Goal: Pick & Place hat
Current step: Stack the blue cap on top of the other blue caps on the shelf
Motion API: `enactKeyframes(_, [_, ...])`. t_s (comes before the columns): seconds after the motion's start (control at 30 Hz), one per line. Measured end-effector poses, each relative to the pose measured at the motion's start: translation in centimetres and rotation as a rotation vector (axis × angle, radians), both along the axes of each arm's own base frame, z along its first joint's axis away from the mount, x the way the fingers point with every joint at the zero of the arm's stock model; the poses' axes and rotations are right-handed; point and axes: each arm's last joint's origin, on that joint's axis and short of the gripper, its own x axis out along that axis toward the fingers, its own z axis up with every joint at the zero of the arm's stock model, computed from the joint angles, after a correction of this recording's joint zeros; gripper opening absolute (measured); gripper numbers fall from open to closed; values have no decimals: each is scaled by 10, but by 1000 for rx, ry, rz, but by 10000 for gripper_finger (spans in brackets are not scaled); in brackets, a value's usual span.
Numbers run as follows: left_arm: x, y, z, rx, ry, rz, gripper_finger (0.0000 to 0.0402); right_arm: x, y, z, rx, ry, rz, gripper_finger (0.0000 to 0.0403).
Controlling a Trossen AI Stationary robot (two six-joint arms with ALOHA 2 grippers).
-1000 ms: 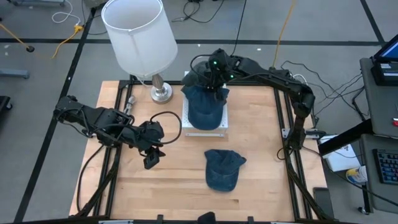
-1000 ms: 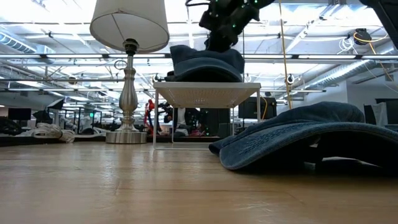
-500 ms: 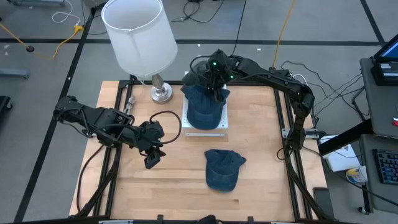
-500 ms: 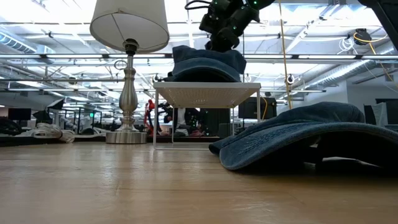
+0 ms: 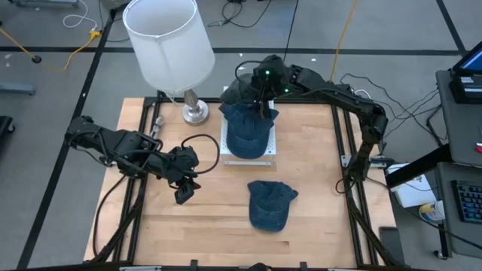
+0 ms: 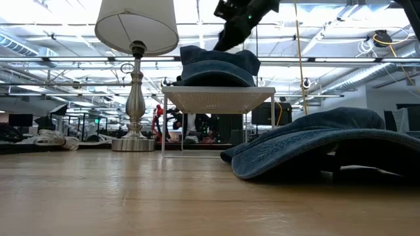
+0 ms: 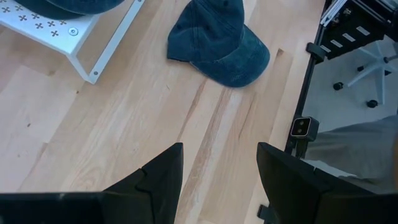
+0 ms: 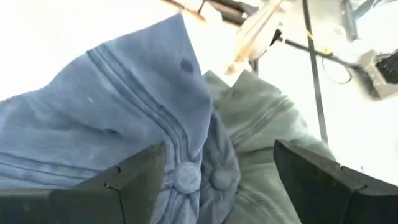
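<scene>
**Hat on rack, right tool parted above it**

Wooden tabletop (image 5: 188, 226) inside a black frame, with open workshop space visible beyond it in the low view.

Nearest the front edge, a blue denim cap (image 5: 269, 205) lies flat on the boards, apart from both arms; it also shows in the left wrist view (image 7: 219, 43) and fills the right foreground of the low view (image 6: 315, 147).

Left tool (image 5: 183, 193) hangs over the left-centre of the tabletop, fingers (image 7: 158, 180) spread apart with nothing between them.

Further back, a white rack (image 5: 226, 147) stands on thin legs (image 6: 218, 98). A second denim hat (image 5: 247, 128) rests on its top surface (image 6: 218, 65).

Right tool (image 5: 261, 102) sits directly above the rear of that hat, fingers (image 8: 134, 180) spread wide on either side of the crown button; the low view shows it just clear of the fabric (image 6: 231, 29).

At the far left corner stands a lamp (image 5: 167, 45) with a white shade and metal base (image 6: 134, 98).
</scene>
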Motion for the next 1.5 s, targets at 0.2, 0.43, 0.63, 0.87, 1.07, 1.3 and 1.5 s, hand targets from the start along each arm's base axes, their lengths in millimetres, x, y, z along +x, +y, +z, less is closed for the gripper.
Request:
enactKeyframes(0.2, [0, 0, 0, 5, -1, -7, 209, -10, 6, 19, 32, -80, -42, 284])
enactKeyframes(0.43, [0, 0, 0, 21, -4, -28, 209, -24, 29, 47, 129, -171, -95, 290])
enactKeyframes(0.63, [0, 0, 0, 49, -9, -68, 209, -38, 57, 70, 202, -247, -125, 283])
enactKeyframes(0.87, [0, 0, 0, 46, -9, -64, 209, -46, 86, 80, 354, -283, -352, 274])
enactKeyframes(1.07, [0, 0, 0, 64, -17, -53, 209, -40, 126, 70, 439, -165, -303, 274])
enactKeyframes(1.3, [-4, -24, 8, 296, -203, -53, 209, -31, 178, 64, 341, -186, -266, 274])
enactKeyframes(1.5, [-6, -52, 6, 397, -295, -26, 209, -34, 211, 67, 341, -225, -297, 274])
